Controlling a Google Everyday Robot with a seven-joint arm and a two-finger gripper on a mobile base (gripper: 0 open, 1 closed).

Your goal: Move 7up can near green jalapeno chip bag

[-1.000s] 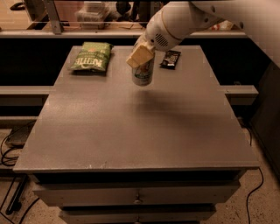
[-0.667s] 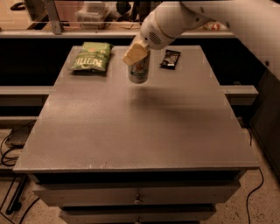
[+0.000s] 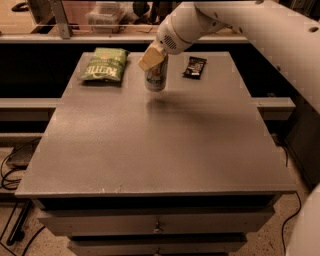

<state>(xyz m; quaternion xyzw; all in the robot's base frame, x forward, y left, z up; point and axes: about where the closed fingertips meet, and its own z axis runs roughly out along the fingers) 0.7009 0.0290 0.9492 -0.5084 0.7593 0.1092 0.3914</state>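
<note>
The 7up can (image 3: 156, 77) is upright in my gripper (image 3: 153, 60), held just above the grey table (image 3: 160, 145) toward its back middle. The gripper is shut on the can's upper part, with a tan finger pad (image 3: 149, 59) across its top left. The white arm comes in from the upper right. The green jalapeno chip bag (image 3: 104, 65) lies flat at the table's back left, a short gap to the left of the can.
A small black snack wrapper (image 3: 194, 67) lies at the back right of the can. Behind the table runs a shelf with a clear bin (image 3: 107, 14). Cables (image 3: 10, 175) lie on the floor at the left. Drawers are under the table front.
My gripper has carried the can a little to the left and toward the back, closer to the chip bag. The bag and the wrapper have not moved.
</note>
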